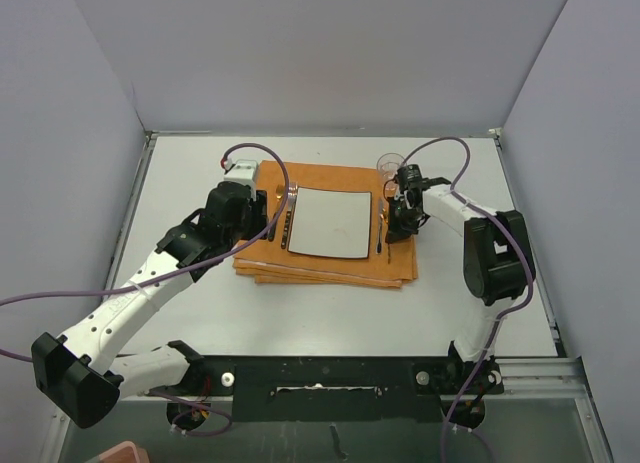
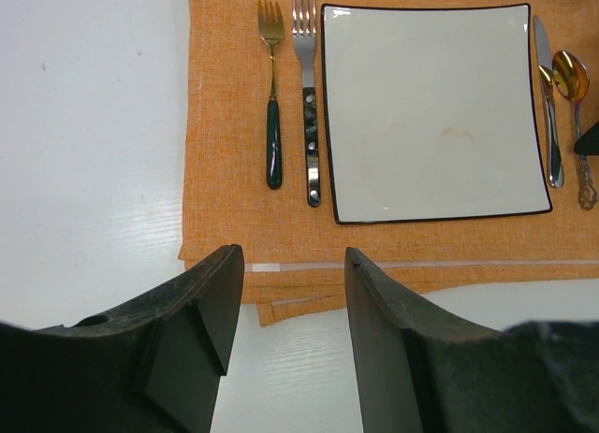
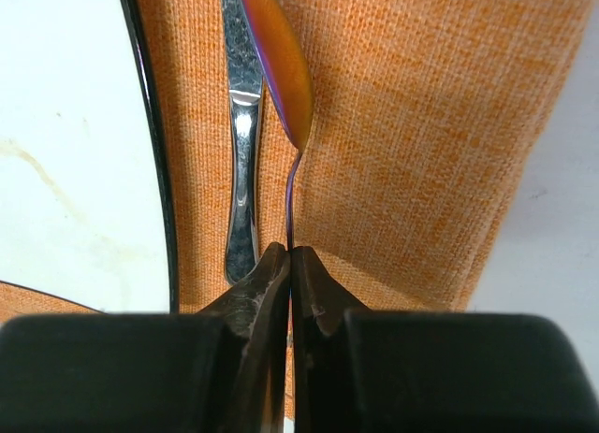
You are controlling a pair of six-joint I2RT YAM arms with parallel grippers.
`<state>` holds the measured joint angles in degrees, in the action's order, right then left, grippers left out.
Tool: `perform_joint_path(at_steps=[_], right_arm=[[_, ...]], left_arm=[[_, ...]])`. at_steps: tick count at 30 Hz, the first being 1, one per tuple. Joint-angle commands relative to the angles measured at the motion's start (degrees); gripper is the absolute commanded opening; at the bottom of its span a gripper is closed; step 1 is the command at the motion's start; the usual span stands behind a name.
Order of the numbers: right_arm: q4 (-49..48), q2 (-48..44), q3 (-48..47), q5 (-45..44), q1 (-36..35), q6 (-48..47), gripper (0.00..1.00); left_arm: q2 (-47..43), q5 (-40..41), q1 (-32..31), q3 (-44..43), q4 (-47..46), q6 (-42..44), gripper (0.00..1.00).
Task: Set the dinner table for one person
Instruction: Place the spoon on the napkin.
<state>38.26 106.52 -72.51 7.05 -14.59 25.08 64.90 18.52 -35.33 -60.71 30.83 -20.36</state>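
The off-white dinner table [image 1: 300, 313] carries a folded orange mat [image 1: 330, 268] with a square white plate [image 1: 328, 223] on it. Two forks [image 2: 272, 106] lie left of the plate. A knife [image 3: 243, 124] and a spoon [image 3: 281, 59] lie right of it. My right gripper [image 3: 289, 255] is shut on the spoon's thin handle, low over the mat [image 3: 412, 152]; it also shows in the top view [image 1: 390, 235]. My left gripper [image 2: 292, 265] is open and empty, above the mat's left edge [image 1: 262, 223].
A clear glass [image 1: 389, 165] stands at the mat's far right corner, just behind my right wrist. Grey walls close the table on three sides. Bare tabletop [image 2: 94, 171] lies left of the mat and also to its right [image 3: 562, 218].
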Motion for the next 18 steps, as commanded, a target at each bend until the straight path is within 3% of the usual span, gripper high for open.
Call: perform_joint_path(at_steps=[1,18], right_arm=[[-2.68,0.80,-2.65,-1.62,1.24,1.13,0.00],[-3.06,5.69,-7.61,-0.70,3.18,2.69,0.00]], left_arm=[[-1.03,-0.68,0.56,-2.57,-1.85,0.76,0.46],[0.47,-1.21,0.84,-3.01,-2.17,1.35,0.46]])
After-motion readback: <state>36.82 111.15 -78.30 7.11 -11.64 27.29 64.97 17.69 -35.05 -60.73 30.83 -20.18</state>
